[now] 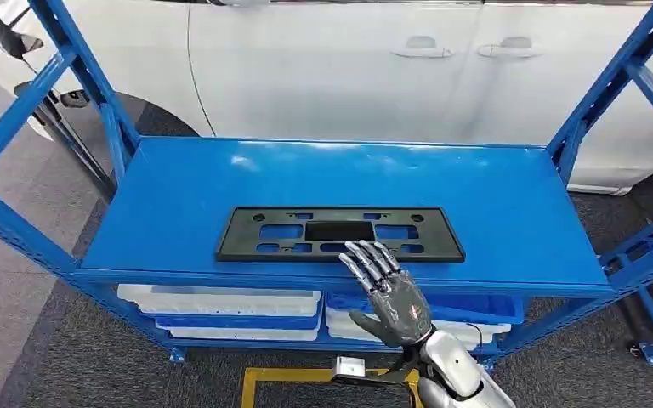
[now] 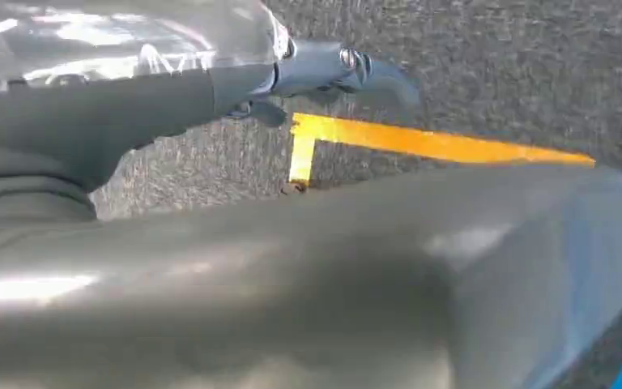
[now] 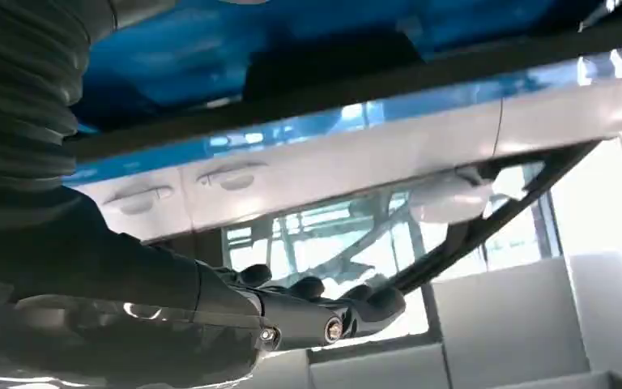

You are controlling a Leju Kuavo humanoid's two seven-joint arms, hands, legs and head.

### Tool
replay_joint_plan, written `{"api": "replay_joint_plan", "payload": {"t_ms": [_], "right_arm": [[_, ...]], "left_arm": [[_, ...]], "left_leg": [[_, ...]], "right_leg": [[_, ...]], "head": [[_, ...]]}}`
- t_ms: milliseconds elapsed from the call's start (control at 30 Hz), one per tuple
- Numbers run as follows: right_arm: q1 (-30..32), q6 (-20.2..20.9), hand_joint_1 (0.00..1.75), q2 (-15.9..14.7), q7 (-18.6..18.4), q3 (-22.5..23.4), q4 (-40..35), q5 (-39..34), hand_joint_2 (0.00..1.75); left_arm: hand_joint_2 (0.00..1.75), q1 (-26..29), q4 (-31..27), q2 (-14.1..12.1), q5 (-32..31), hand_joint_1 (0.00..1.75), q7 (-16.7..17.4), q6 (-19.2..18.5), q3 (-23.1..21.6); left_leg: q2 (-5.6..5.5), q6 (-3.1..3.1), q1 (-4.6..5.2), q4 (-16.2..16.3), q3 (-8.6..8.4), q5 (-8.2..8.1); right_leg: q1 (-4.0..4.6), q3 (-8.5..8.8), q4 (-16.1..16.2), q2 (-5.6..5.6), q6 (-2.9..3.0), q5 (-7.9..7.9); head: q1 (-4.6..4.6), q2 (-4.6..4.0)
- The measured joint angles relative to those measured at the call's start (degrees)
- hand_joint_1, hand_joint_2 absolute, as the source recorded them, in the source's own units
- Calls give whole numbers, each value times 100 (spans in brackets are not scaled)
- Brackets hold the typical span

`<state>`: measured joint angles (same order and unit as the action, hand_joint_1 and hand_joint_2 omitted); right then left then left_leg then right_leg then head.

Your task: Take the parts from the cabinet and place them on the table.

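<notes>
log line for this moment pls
right hand: open, reaching to black plate | plate: flat on blue shelf | left hand: hanging

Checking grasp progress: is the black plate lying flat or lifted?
Flat: the black plate rests on the blue shelf; the right hand only reaches its front edge.

The blue metal shelf [image 1: 178, 195] carried one flat black plastic plate holder [image 1: 340, 233] lying lengthwise near its front edge; white and blue trays [image 1: 221, 304] sat on the tier below.

Bright even overhead light; glare on blue shelf [image 1: 493, 195]; both wrist views blurred, close parts unfocused.
</notes>
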<state>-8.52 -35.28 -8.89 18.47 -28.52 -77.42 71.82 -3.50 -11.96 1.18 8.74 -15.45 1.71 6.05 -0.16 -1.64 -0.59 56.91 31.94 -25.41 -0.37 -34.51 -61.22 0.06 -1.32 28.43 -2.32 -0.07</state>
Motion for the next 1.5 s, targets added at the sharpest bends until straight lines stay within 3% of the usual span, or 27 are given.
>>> {"api": "replay_joint_plan", "payload": {"t_ms": [67, 100, 133, 200, 267, 300, 433, 467, 500, 567, 600, 633, 667, 700, 767, 833, 933, 1000, 1067, 1133, 1167, 1200, 1267, 1300, 1333, 1433, 1500], "right_arm": [[-35, -171, 0, 61, -30, 0, 104, 0, 175], [-35, -272, 0, 96, -52, 2, 137, 9, 175], [-36, -339, 0, 129, -61, 11, 155, 44, 175], [-51, -411, 0, 251, -33, 103, 157, 201, 175], [-114, -417, 0, 382, -17, 203, 159, 425, 175], [-163, -421, 0, 445, -35, 219, 177, 546, 175], [-308, -430, 0, 671, -179, 245, 330, 842, 175], [-377, -434, 0, 727, -225, 243, 412, 905, 175], [-448, -437, 0, 774, -279, 243, 480, 951, 175], [-586, -439, 0, 861, -350, 240, 647, 1041, 175], [-637, -441, 0, 883, -406, 232, 747, 1084, 175], [-692, -441, 0, 892, -453, 205, 844, 1113, 175], [-763, -441, 0, 907, -494, 166, 974, 1150, 175], [-861, -441, 0, 935, -553, 131, 1109, 1174, 175], [-1038, -443, 0, 996, -655, 61, 1311, 1269, 175], [-1198, -443, 0, 1025, -772, -20, 1497, 1375, 175], [-1398, -445, 0, 1058, -929, -179, 1854, 1519, 175], [-1535, -450, 0, 1064, -1003, -293, 2049, 1609, 175], [-1668, -450, 0, 1066, -1056, -396, 2262, 1659, 175], [-1683, -450, 0, 1064, -1075, -457, 2433, 1668, 175], [-1692, -450, 0, 1064, -1097, -488, 2505, 1670, 175], [-1730, -450, 0, 1064, -1114, -526, 2578, 1687, 175], [-1883, -450, 0, 1064, -1152, -608, 2750, 1718, 175], [-1968, -450, 0, 1064, -1169, -652, 2839, 1740, 175], [-2051, -450, 0, 1064, -1193, -699, 2952, 1768, 175], [-2178, -459, 0, 1045, -1250, -819, 3167, 1779, 175], [-2286, -463, 0, 1047, -1328, -901, 3252, 1788, 175]], "left_arm": [[0, 2, 0, 0, -20, 0, 0, 4, 4], [0, 5, 0, 0, -44, 0, 0, 4, 4], [0, 8, 0, 0, -48, 0, 0, 2, 4], [0, 7, 0, 4, -74, 0, 0, 2, 4], [0, 0, 0, 11, -114, 0, 2, 2, 4], [0, -14, 0, 11, -131, 0, 9, 2, 4], [0, -52, 0, 20, -179, 0, 42, 2, 4], [0, -53, 0, 17, -188, 0, 55, 2, 6], [0, -56, 0, 24, -192, 0, 59, 2, 7], [0, -65, 0, 33, -219, 0, 66, 0, 4], [0, -63, 0, 37, -227, 0, 66, 0, 7], [0, -56, 2, 37, -232, 0, 66, -2, 7], [0, -50, 0, 37, -240, 0, 66, -2, 9], [0, -52, 0, 37, -247, 0, 66, -2, 11], [0, -72, 0, 37, -260, 0, 66, -2, 24], [0, -86, 0, 39, -282, 0, 63, -4, 39], [0, -66, 0, 52, -291, 0, 63, -7, 63], [0, -79, 0, 70, -308, 0, 57, -9, 85], [0, -94, 0, 72, -332, 0, 50, -13, 101], [0, -79, 0, 72, -343, 0, 50, -28, 101], [0, -72, 0, 74, -345, 0, 50, -35, 103], [0, -73, 2, 74, -348, 0, 50, -39, 103], [0, -83, 0, 79, -354, 0, 50, -52, 105], [0, -85, 0, 79, -356, 0, 48, -55, 109], [0, -93, 0, 79, -356, 0, 46, -61, 114], [0, -85, 0, 79, -356, 0, 37, -72, 140], [0, -87, 0, 68, -358, 0, 31, -77, 146]], "left_leg": [[3, -17, 7, 4, 18, 1], [2, -17, 9, 10, 30, 0], [-1, -17, 9, 14, 30, 0], [-8, 0, 2, 23, 15, -11], [-14, 58, 0, 63, 2, -49], [-11, 96, 50, 108, 33, -73], [-11, 227, 19, 86, 35, -61], [4, 250, -10, 244, 105, -120], [-4, 277, 8, 500, 198, -278], [-3, 309, -9, 1319, 582, -729], [-3, 323, -9, 1709, 775, -873], [-3, 327, -9, 1897, 874, -882], [-3, 325, -10, 1819, 848, -767], [-3, 314, -10, 1472, 700, -522], [-1, 265, -9, 440, 218, 2], [-5, 211, 30, 97, 75, -39], [-20, 124, 29, 101, 118, -4], [-9, 53, -16, 43, 92, 42], [-2, 20, -3, 44, 111, 48], [-6, 8, 1, 54, 120, 43], [-11, 6, 0, 58, 117, 41], [-17, 11, 0, 68, 116, 37], [-19, 40, 1, 96, 106, 17], [-17, 62, 3, 107, 113, 4], [-19, 99, 43, 151, 142, -20], [-16, 189, 25, 97, 125, 6], [-14, 249, 11, 224, 163, -112]], "right_leg": [[-24, -443, -962, 0, -46, 476], [-35, -638, -1375, -1, -67, 603], [-45, -705, -1503, -1, -77, 577], [-65, -439, -964, -3, -85, 190], [-84, 91, 130, -5, -62, -289], [-47, 134, 267, -2, -24, -196], [-29, 105, 289, 15, 140, -235], [-56, 131, 316, -4, 187, -257], [-58, 144, 325, -7, 216, -251], [-39, 139, 323, -9, 252, -252], [-31, 136, 321, -10, 254, -250], [-27, 137, 318, -10, 255, -249], [-26, 140, 317, -8, 255, -249], [-26, 141, 311, 0, 254, -248], [-27, 160, 303, 7, 234, -235], [12, 125, 276, 7, 176, -226], [10, 121, 319, -1, 73, -265], [1, 55, 139, -4, 17, -103], [-9, -343, -696, -3, -8, 341], [-9, -732, -1489, -3, -29, 565], [-13, -742, -1476, -4, -31, 475], [-19, -636, -1224, -4, -26, 280], [-31, -156, -203, -5, 8, -246], [-28, 14, 187, -5, 38, -307], [5, 44, 272, -1, 56, -271], [22, 31, 275, 9, 144, -289], [-30, 81, 360, -4, 215, -333]], "head": [[0, 0], [0, 0], [0, 0], [0, 0], [0, 0], [0, 0], [-2, 0], [-2, 2], [-2, 0], [-2, 0], [-2, 0], [-2, 0], [-2, 0], [-2, 0], [-2, 0], [-2, 0], [-2, 2], [0, 0], [0, 0], [0, 0], [0, 0], [0, 0], [0, 0], [0, 0], [-2, 0], [-2, 0], [-2, 0]]}}
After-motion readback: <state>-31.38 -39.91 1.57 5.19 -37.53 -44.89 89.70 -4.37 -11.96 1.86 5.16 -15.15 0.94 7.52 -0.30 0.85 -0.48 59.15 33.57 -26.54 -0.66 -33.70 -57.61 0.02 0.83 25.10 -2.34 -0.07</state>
